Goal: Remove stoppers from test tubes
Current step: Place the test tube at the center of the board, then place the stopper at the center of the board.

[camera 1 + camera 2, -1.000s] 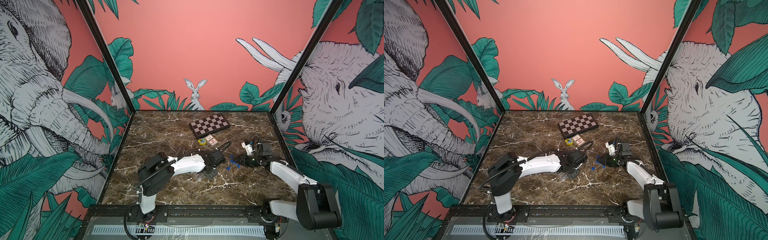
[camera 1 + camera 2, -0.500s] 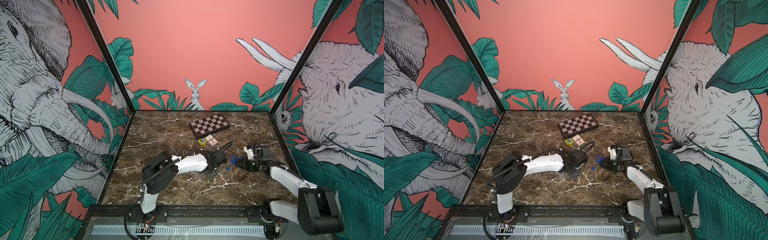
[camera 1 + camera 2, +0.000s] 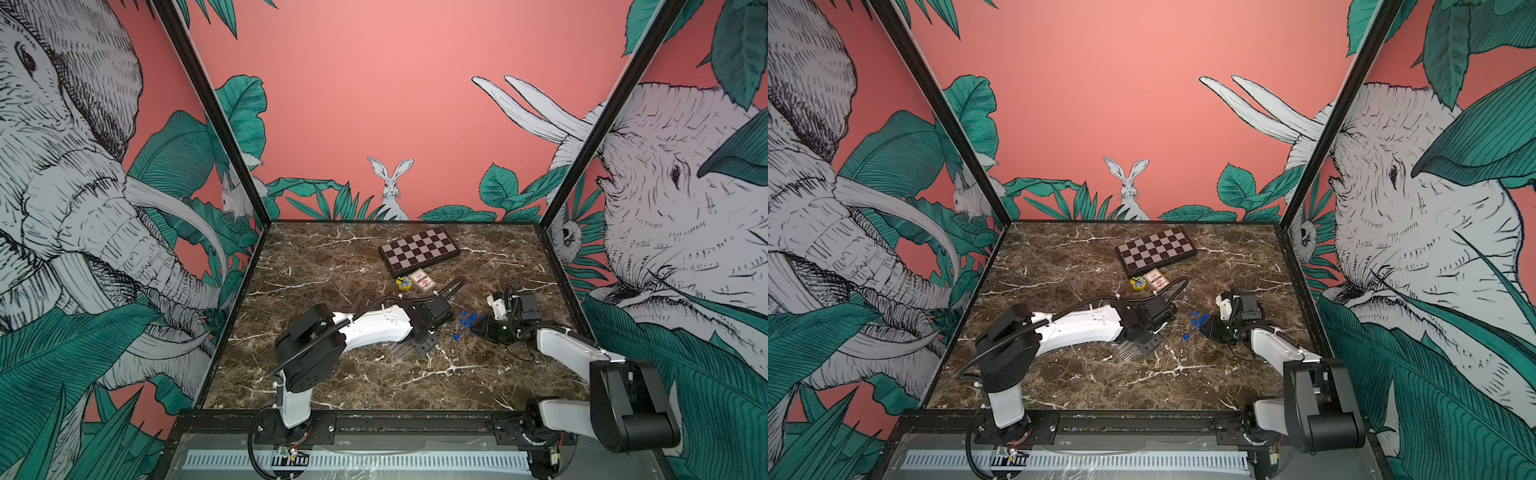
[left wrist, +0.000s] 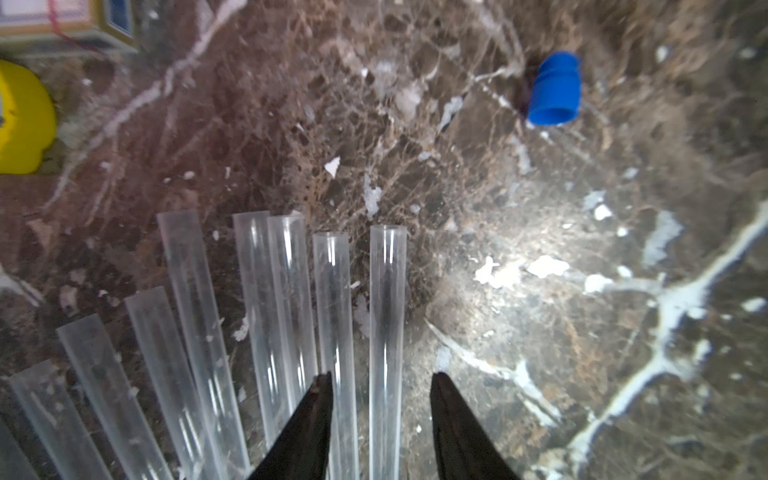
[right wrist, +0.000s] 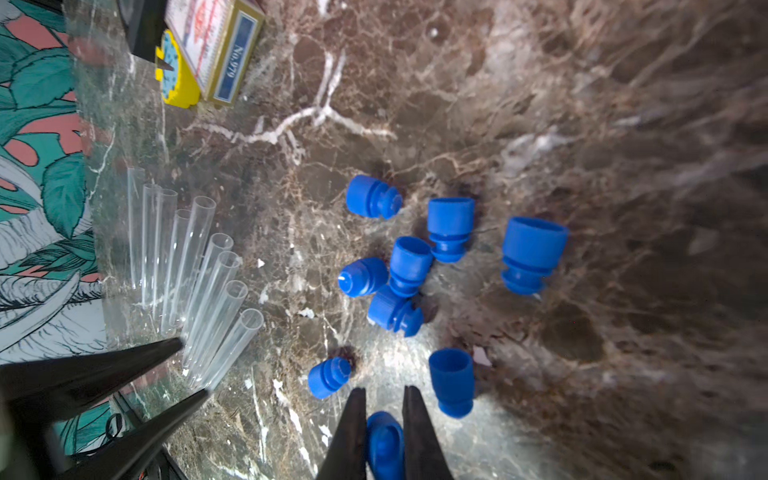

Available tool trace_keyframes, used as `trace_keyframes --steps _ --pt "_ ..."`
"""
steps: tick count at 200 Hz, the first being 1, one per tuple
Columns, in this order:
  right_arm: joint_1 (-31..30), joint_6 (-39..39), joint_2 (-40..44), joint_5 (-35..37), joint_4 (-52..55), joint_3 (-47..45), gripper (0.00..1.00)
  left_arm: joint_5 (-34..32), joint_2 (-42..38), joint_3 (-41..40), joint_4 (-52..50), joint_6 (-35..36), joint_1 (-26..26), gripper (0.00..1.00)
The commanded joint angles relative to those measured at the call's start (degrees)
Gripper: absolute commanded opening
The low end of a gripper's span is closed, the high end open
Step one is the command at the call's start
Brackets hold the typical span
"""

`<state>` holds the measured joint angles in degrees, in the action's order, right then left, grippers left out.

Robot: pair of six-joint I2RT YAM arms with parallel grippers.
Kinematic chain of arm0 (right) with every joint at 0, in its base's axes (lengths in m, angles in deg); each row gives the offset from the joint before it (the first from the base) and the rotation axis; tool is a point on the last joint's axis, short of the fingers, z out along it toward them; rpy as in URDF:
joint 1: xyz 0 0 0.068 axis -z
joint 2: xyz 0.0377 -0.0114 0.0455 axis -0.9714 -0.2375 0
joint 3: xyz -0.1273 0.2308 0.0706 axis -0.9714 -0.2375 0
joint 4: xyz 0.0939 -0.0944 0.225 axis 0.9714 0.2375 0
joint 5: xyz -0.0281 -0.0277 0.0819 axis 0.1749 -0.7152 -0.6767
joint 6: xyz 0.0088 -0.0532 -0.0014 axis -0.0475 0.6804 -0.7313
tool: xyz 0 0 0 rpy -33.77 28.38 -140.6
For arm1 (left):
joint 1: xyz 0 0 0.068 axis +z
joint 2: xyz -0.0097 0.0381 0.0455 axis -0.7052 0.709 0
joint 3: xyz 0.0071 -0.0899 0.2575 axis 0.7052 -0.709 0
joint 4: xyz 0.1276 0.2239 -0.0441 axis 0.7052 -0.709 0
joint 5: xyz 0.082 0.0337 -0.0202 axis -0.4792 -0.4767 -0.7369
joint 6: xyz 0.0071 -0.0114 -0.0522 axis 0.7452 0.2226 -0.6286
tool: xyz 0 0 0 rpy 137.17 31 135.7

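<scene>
Top views, left gripper (image 3: 424, 347): low over the marble table (image 3: 374, 386), its tip at a fan of clear test tubes (image 3: 397, 352).
Top views, right gripper (image 3: 1208, 328): at the edge of the blue stoppers (image 3: 1200, 321), which are clustered between the two arms.
Top views, far side: chessboard (image 3: 419, 251), with a yellow disc (image 3: 403, 283) just beside a card box (image 3: 422, 280).
Left wrist, left gripper (image 4: 380, 376): jaws spread, with one open-mouthed tube (image 4: 387, 299) lying free between them and the others fanned alongside.
Right wrist, right gripper (image 5: 384, 389): clamped on one stopper (image 5: 384, 444). Eight more lie loose on the marble, near the tubes' uncapped mouths.
</scene>
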<state>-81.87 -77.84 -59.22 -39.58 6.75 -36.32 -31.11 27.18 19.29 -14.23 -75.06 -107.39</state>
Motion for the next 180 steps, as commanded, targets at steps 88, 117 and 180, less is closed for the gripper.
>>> trace_keyframes --steps 88,117,180 --pt "-2.3 0.1 -3.1 4.7 1.9 3.0 0.15 -4.8 -15.4 -7.7 3.0 0.1 -0.1 0.43" --pt "-2.6 0.0 -1.7 5.4 2.0 2.4 0.19 -5.1 -17.2 -8.7 3.0 0.2 0.3 0.44" --pt "-2.6 -0.1 0.2 5.3 1.7 1.5 0.27 -2.7 -18.1 -9.0 4.1 -1.1 0.4 0.44"
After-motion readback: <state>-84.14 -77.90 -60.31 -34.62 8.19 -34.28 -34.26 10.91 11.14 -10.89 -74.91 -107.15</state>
